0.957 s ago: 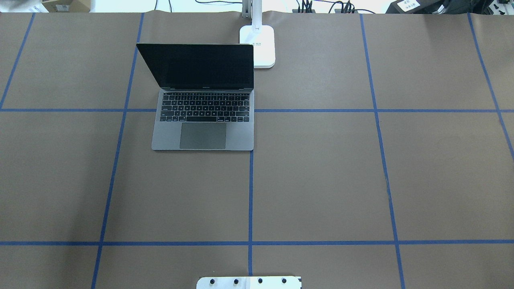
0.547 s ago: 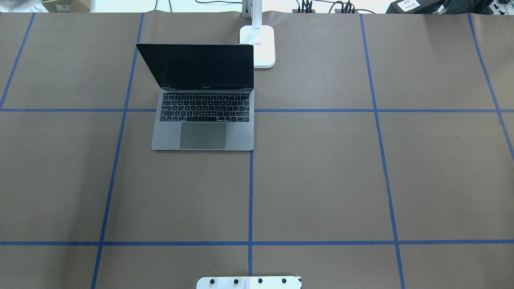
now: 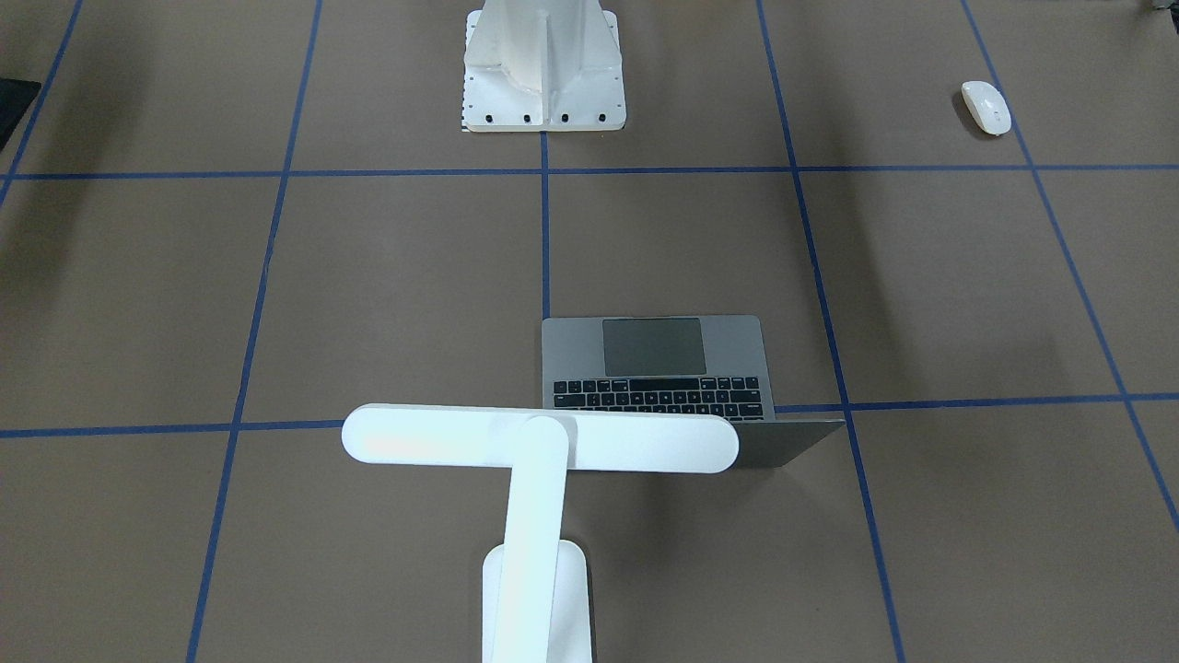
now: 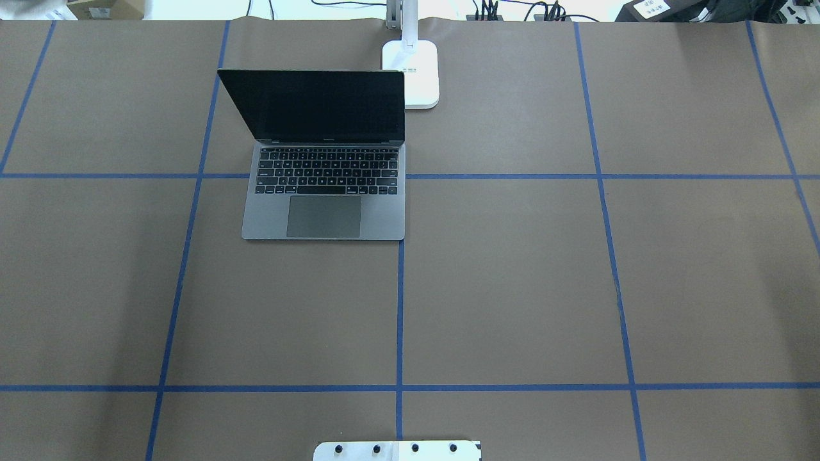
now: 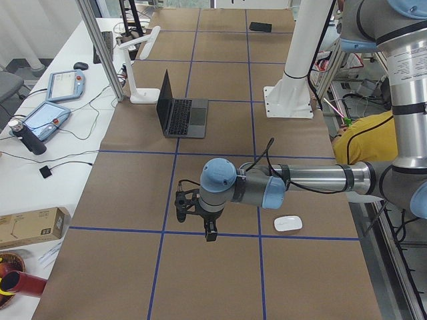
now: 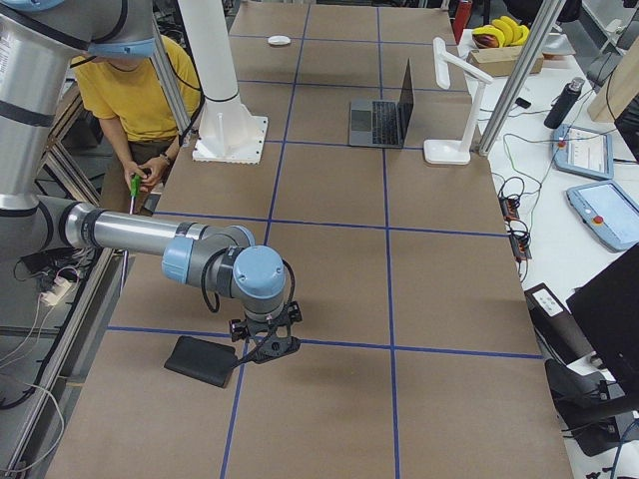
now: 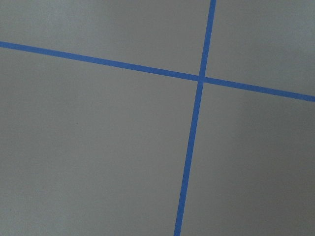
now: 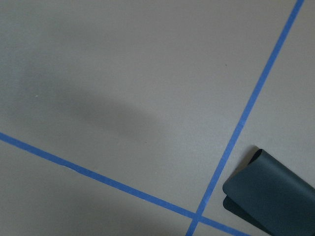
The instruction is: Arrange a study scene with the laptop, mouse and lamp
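Observation:
The laptop (image 4: 323, 160) stands open on the brown table, with its dark screen up and its keys and trackpad showing. Just behind its right corner stands the white lamp (image 3: 539, 440); its base (image 4: 411, 73) is near the far table edge. The white mouse (image 3: 986, 107) lies far off, close to the robot's side at its left end. My left gripper (image 5: 211, 235) hangs over a tape crossing beside the mouse (image 5: 288, 223). At the table's other end my right gripper (image 6: 265, 349) hovers beside a black pad (image 6: 200, 361). Both grippers are open.
The white ribbed pedestal (image 3: 543, 64) with its bolted plate stands at the robot's edge, mid-table. The black pad (image 8: 270, 201) has a curled corner. A person in a yellow shirt (image 6: 140, 90) sits behind the robot. Tablets, cables and a bottle lie on the side bench (image 6: 589, 150).

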Action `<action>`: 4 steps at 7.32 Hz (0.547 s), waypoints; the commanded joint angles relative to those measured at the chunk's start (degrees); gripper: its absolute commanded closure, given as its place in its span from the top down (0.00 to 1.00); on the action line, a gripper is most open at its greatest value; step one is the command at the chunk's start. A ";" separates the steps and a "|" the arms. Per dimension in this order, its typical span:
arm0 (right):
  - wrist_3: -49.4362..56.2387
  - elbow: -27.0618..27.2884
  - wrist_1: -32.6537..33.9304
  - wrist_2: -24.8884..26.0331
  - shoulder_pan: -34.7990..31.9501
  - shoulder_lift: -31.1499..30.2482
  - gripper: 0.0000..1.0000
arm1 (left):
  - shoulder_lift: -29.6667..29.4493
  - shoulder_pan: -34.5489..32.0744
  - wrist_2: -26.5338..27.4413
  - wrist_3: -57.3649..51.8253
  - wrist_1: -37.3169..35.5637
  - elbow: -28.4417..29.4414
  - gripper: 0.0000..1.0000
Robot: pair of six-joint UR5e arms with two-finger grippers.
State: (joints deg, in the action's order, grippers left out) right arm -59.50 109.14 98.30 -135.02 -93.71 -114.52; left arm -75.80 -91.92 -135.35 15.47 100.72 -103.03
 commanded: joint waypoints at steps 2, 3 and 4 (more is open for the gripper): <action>-1.75 -4.28 1.90 2.14 0.63 -2.89 1.00 | 0.04 -0.02 0.00 0.00 0.01 -0.15 1.00; -3.59 -6.81 4.68 -0.48 0.72 -2.73 0.99 | 0.04 -0.10 0.00 0.00 0.01 -0.24 1.00; -5.26 -8.31 7.76 -3.29 0.89 -2.47 0.99 | 0.56 -0.19 0.00 0.00 0.01 -0.24 1.00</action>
State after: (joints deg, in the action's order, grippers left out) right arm -62.77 103.02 102.73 -135.29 -92.98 -117.04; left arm -75.62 -92.02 -135.35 15.47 100.72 -103.22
